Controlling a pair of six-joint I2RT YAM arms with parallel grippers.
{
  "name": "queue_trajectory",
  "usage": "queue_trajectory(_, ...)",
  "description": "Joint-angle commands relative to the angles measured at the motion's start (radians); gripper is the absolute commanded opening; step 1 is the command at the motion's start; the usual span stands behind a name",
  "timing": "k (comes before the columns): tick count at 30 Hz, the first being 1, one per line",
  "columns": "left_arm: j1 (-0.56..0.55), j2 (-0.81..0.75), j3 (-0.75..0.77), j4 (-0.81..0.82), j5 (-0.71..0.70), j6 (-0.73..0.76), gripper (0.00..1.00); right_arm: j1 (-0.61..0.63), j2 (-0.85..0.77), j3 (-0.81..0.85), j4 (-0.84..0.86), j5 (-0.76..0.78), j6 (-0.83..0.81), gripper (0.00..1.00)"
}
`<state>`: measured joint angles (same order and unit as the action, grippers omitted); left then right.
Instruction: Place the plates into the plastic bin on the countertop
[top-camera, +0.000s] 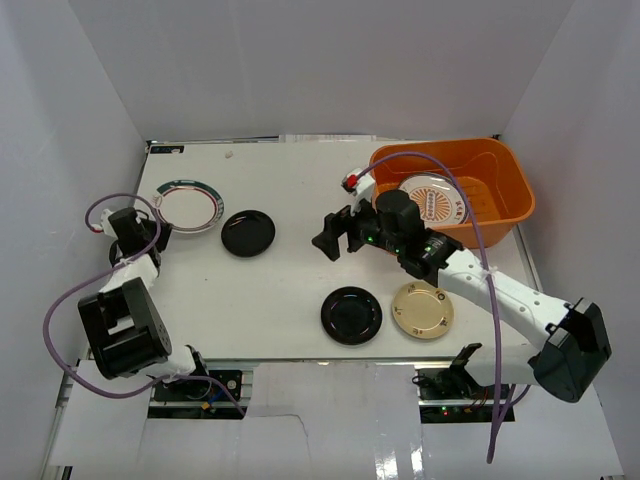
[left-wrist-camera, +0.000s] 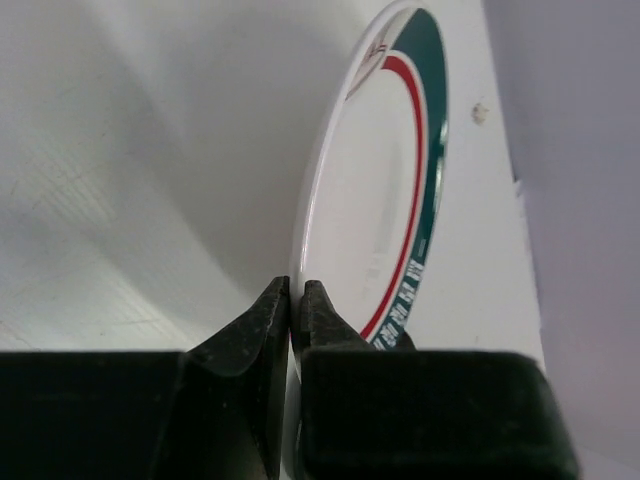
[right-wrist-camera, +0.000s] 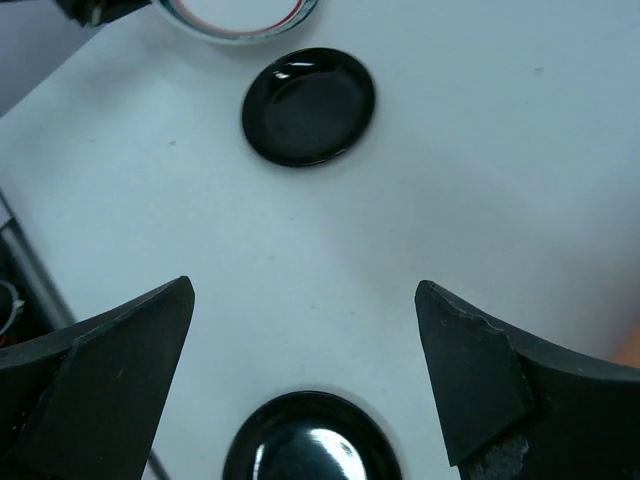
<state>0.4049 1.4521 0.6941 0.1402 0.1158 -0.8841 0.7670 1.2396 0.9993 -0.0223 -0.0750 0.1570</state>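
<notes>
While the left gripper (left-wrist-camera: 296, 295) presses its 2 black fingers (left-wrist-camera: 250, 330) onto the edge of the white round plate with a green and red rim (left-wrist-camera: 370, 200), pinching that rim between them, the right gripper (right-wrist-camera: 303, 292) hangs with its jaws spread wide and nothing between them.

From the top camera, the rimmed plate (top-camera: 188, 205) shows at the upper left of the large flat white countertop (top-camera: 290, 285), with the left gripper (top-camera: 152, 228) at its left edge. Whether the plate is lifted clear of the surface cannot be told.

Just to its right lies the upper glossy black round plate (top-camera: 248, 232). The right gripper (top-camera: 325, 243) sits at the centre of the frame, between that plate and the orange rectangular plastic bin (top-camera: 515, 190) at the upper right. 1 white plate with an orange pattern (top-camera: 435, 197) rests inside the bin, partly hidden by the right arm.

Low in the middle of the frame, the lower glossy black round plate (top-camera: 352, 315) and the gold-tan round plate (top-camera: 422, 309) lie side by side, close but apart.

The right wrist view shows the upper black plate (right-wrist-camera: 308, 106) near the top and the lower black plate (right-wrist-camera: 312, 440) at the bottom edge, between the 2 fingers.
</notes>
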Motion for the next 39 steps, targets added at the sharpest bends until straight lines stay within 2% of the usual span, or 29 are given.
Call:
queue_trajectory(1,0.005,-0.108,-0.013,0.045,0.039,-0.021,0.00,0.046,0.026,0.002,0.120,-0.104,0.075,0.97)
queue_trajectory(7,0.005,-0.202,-0.031,0.087,0.091,-0.081,0.00,0.095,0.099,0.053,0.134,-0.127,0.117,0.96)
queue_trajectory(10,0.005,-0.228,-0.025,0.116,0.195,-0.104,0.00,0.095,0.136,0.088,0.154,-0.111,0.156,0.90)
queue_trajectory(11,-0.009,-0.234,-0.025,0.121,0.270,-0.111,0.00,0.095,0.158,0.104,0.154,-0.085,0.167,0.90)
queue_trajectory(14,-0.070,-0.262,-0.038,0.139,0.375,-0.115,0.00,0.092,0.207,0.174,0.145,-0.008,0.187,0.90)
queue_trajectory(20,-0.185,-0.384,-0.113,0.147,0.550,-0.085,0.00,0.009,0.293,0.234,0.147,-0.034,0.266,0.90)
queue_trajectory(26,-0.239,-0.476,-0.171,0.145,0.656,-0.090,0.00,-0.076,0.291,0.191,0.156,-0.025,0.320,0.90)
queue_trajectory(28,-0.248,-0.502,-0.176,0.148,0.677,-0.093,0.00,-0.097,0.284,0.159,0.159,-0.026,0.340,0.94)
queue_trajectory(29,-0.261,-0.507,-0.177,0.150,0.699,-0.092,0.00,-0.115,0.275,0.144,0.188,-0.060,0.363,1.00)
queue_trajectory(32,-0.294,-0.498,-0.176,0.153,0.738,-0.084,0.00,-0.130,0.268,0.093,0.272,-0.149,0.406,0.85)
queue_trajectory(35,-0.330,-0.498,-0.180,0.160,0.742,-0.084,0.00,-0.139,0.290,0.094,0.289,-0.227,0.421,0.74)
queue_trajectory(37,-0.350,-0.496,-0.182,0.162,0.740,-0.073,0.00,-0.141,0.290,0.084,0.306,-0.249,0.438,0.52)
queue_trajectory(38,-0.354,-0.496,-0.183,0.160,0.743,-0.073,0.00,-0.144,0.284,0.078,0.312,-0.249,0.444,0.34)
queue_trajectory(39,-0.360,-0.495,-0.185,0.160,0.749,-0.072,0.01,-0.146,0.279,0.075,0.318,-0.247,0.447,0.27)
